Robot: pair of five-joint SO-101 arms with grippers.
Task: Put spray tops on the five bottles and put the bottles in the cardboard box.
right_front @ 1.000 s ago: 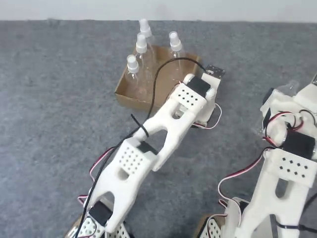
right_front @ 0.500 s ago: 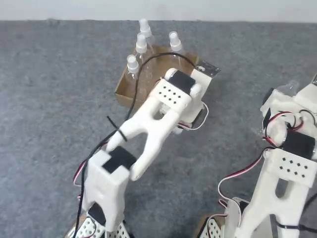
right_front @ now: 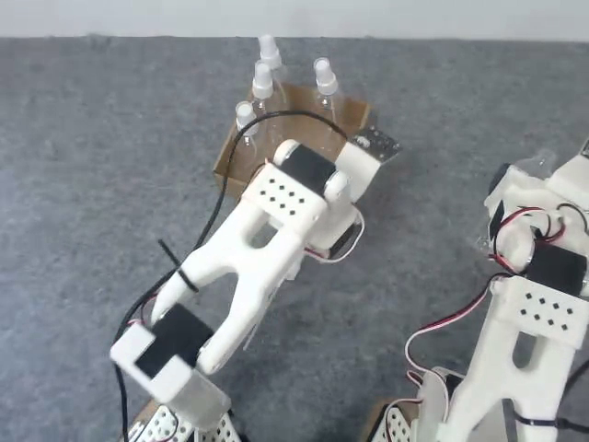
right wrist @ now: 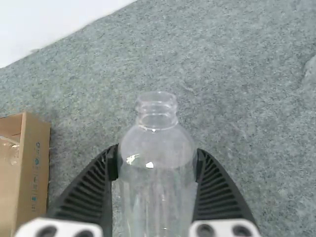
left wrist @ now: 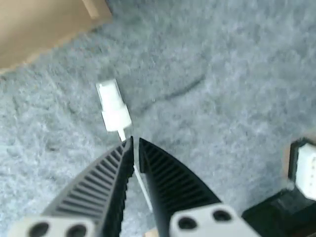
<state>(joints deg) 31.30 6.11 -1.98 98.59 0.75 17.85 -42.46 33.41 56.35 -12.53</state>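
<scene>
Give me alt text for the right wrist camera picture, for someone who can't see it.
The right gripper is shut on a clear bottle with a bare, open neck, held above grey carpet. Part of the cardboard box stands on the carpet nearby.

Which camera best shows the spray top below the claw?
The left wrist view: the spray top shows whole beyond the left claw, lying on the carpet. In the high view the left arm covers it; the right wrist view faces the open bottle.
</scene>
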